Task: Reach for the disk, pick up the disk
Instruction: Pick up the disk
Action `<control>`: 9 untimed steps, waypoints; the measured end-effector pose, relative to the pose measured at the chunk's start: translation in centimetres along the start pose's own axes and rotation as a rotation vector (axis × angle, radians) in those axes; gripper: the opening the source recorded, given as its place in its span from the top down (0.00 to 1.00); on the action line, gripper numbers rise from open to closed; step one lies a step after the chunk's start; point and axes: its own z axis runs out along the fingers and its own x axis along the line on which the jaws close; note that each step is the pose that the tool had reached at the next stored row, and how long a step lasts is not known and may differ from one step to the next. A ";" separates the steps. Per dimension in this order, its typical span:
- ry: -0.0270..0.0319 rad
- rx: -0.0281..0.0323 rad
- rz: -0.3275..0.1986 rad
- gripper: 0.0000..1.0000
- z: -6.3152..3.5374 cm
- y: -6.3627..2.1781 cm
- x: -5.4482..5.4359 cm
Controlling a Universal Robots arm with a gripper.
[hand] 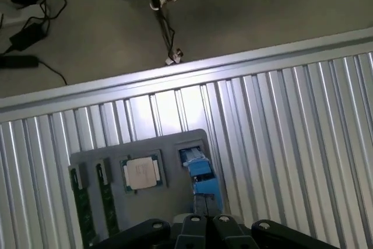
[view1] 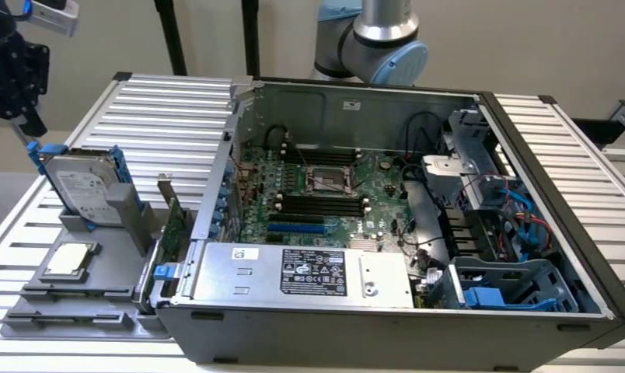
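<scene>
The disk stands upright in a grey holder at the exterior view's left. It is silver-grey with a white label and has blue rails along its edges. My black gripper hangs right over the disk's top corner, on the side away from the computer case. In the wrist view the dark fingertips are shut together just above the end of the disk's blue rail. The disk's lower end still sits in the holder.
A square silver CPU chip lies flat on the grey fixture beside the disk, and green memory sticks stand in slots there. The open computer case rises close to the exterior view's right. Ribbed aluminium table lies all around.
</scene>
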 end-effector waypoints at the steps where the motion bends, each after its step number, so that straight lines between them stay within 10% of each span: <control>1: 0.0006 0.0000 -0.018 0.89 0.02 0.00 0.0; 9: 0.0035 0.0001 -0.114 0.89 0.24 -0.05 -0.1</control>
